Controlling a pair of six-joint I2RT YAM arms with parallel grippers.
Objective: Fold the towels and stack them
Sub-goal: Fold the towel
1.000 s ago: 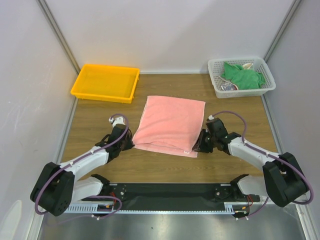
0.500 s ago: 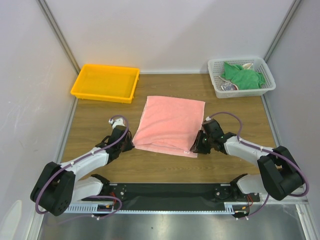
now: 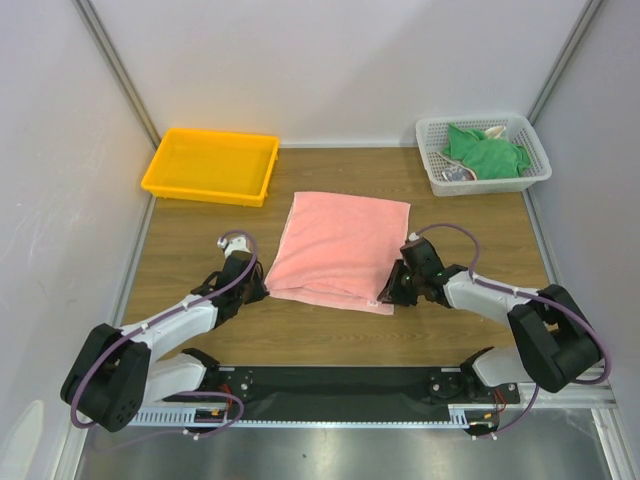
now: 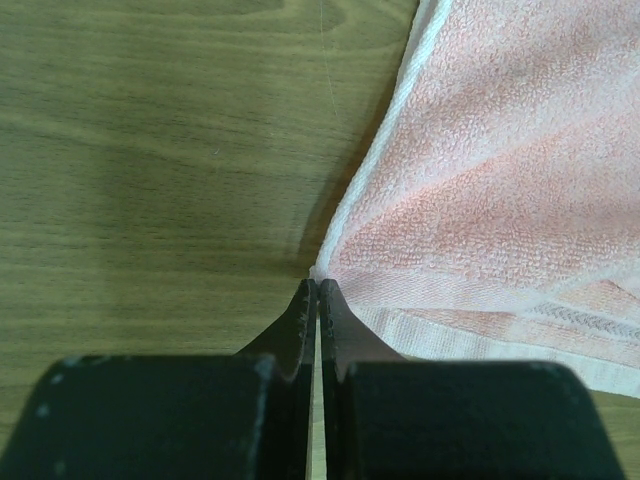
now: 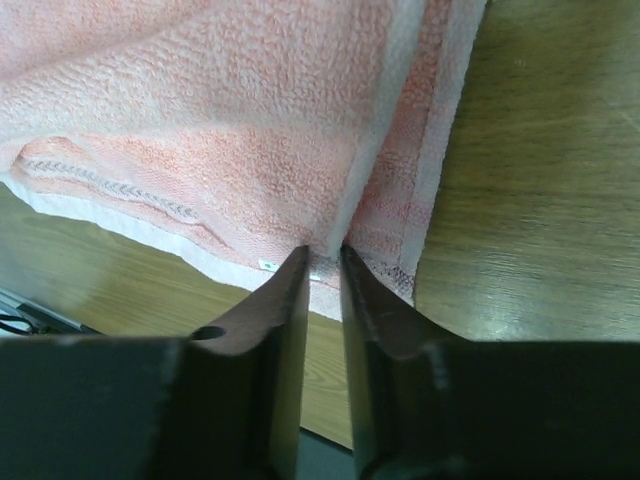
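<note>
Covered and cropped cloth
In the basket (image 3: pixel 437 182), the green towel (image 3: pixel 485 152) covers most of the patterned towel (image 3: pixel 458 175); the 2 wrist views crop the pink towel (image 4: pixel 500 180) at their edges.

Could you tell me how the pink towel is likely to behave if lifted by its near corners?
Probably floppy: the pink towel puckers into creases where the left hand pinches its corner. Its stacked layers at the near edge may sag apart. The nubby surface should resist slipping.

The salmon-pink cloth towel (image 3: pixel 342 243) has a rough, looped terry pile and a flatter woven border. The brown wood-grain tabletop (image 3: pixel 470 215) looks smooth and faintly shiny, the yellow plastic tray (image 3: pixel 205 193) glossy.
</note>
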